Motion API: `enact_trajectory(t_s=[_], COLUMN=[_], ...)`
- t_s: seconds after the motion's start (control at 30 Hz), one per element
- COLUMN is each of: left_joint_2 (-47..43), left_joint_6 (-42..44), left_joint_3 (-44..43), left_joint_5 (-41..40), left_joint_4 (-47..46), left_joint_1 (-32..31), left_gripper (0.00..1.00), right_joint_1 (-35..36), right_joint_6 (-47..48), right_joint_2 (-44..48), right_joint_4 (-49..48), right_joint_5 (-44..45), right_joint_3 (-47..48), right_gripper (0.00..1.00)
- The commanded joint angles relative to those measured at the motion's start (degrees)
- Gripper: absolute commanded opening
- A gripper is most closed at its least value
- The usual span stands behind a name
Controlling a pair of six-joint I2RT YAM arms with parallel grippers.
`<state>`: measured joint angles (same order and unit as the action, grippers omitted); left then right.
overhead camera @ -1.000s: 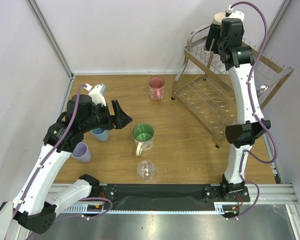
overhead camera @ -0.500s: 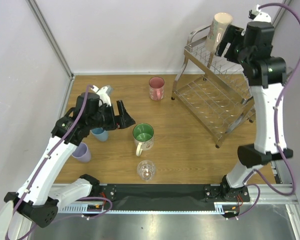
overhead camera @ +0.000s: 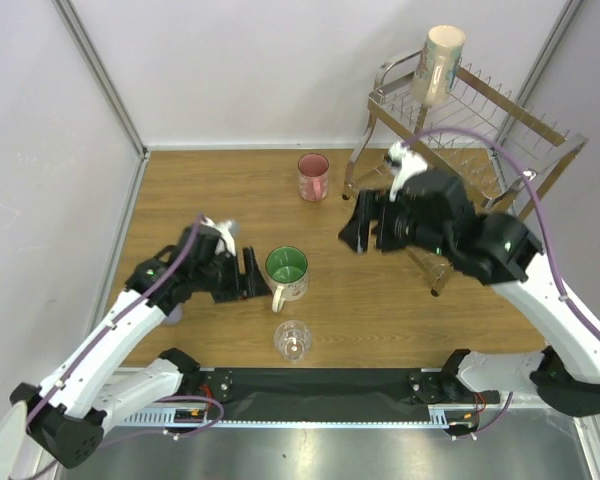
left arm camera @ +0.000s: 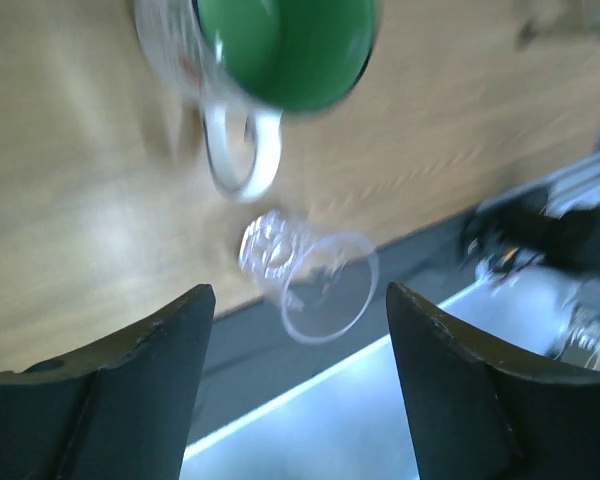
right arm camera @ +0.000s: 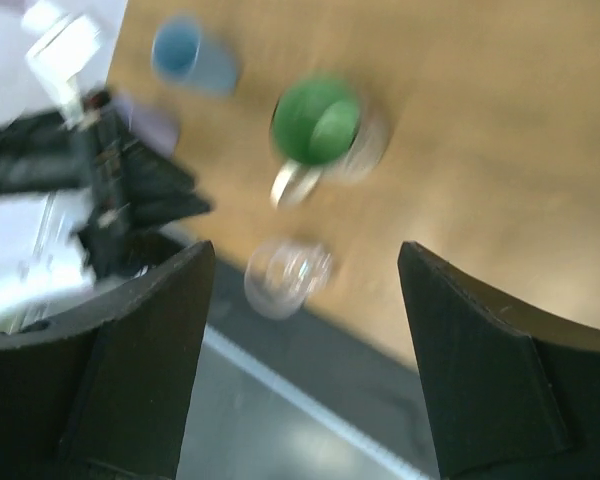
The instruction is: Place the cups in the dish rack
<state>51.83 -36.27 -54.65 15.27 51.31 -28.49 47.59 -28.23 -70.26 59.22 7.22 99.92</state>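
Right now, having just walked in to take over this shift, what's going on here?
Two robot arms are loading cups into the dish rack. The beige mug is perched tilted at its top. The pink mug, green-lined white mug and clear glass stand on the table. The left claw hangs open beside the green-lined white mug. The right claw is open near the rack's front. Neither holds anything.
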Motion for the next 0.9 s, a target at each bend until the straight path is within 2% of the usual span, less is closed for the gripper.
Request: enact_trajectory(t_s=[0.0,0.17,0.27,0.5,0.8,0.87], left_joint_2=[0.46,0.02,2.3,8.01,13.11,13.64], left_joint_6=[-4.24,-11.52,-12.77,-10.84,-9.78,-9.87], left_joint_3=[5.25,11.49,13.34,12.91,14.66,15.27], left_joint_5=[-0.58,-2.79,-2.52,-4.98,-4.37,-3.14], left_joint_4=[2.13,-2.52,-5.34,-6.83,-10.08,-11.14], left_joint_1=[-6.38,-17.02,-19.31,-19.85,-19.85,-19.85], left_gripper=[0.75,0.75,0.74,0.72,0.58,0.52], right_joint_1=[5.65,10.58,11.99,12.88,12.79,12.79], right_joint_6=[-10.61,-14.92,-15.89,-18.18,-20.2,-20.55], right_joint_2=[5.74,10.14,10.84,16.38,19.98,20.43], right_joint_4=[-5.33,-6.23,-4.56,-5.17,-2.71,-2.71], right_joint_5=[1.3,0.16,-0.63,0.86,3.94,3.68], right_joint_3=[-7.96,-20.37,-22.66,-26.88,-27.14,-28.02], right_gripper=[0.79,0.79,0.8,0.8,0.81,0.81])
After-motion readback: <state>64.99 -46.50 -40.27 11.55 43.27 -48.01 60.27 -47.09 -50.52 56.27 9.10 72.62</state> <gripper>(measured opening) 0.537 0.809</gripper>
